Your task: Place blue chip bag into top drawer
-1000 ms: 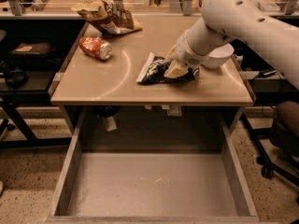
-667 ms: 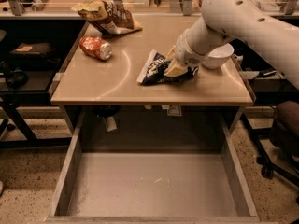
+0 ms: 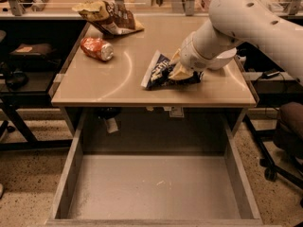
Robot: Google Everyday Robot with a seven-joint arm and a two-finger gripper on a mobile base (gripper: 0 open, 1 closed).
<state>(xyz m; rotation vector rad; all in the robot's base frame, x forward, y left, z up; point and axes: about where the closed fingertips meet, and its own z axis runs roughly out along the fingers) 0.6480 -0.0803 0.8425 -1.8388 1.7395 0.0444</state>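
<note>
1. Tan table point(image 3: 109, 86) fills the middle of the view, with the top drawer point(image 3: 156, 188) pulled fully out below its front edge and nothing in it.
2. Over the last second very little has changed. The gripper point(image 3: 182, 72) has stayed low at the right end of the blue chip bag point(image 3: 158, 72), and the bag has kept to the same spot on the table, its white end seam perhaps tipped up slightly.
3. That suggests the pickup is still being settled; the lift and the carry to the drawer are not yet begun.
4. The bag lies right under and just left of the gripper, touching it, near the table's front edge above the drawer.
5. The gripper has closed on the bag.
</note>
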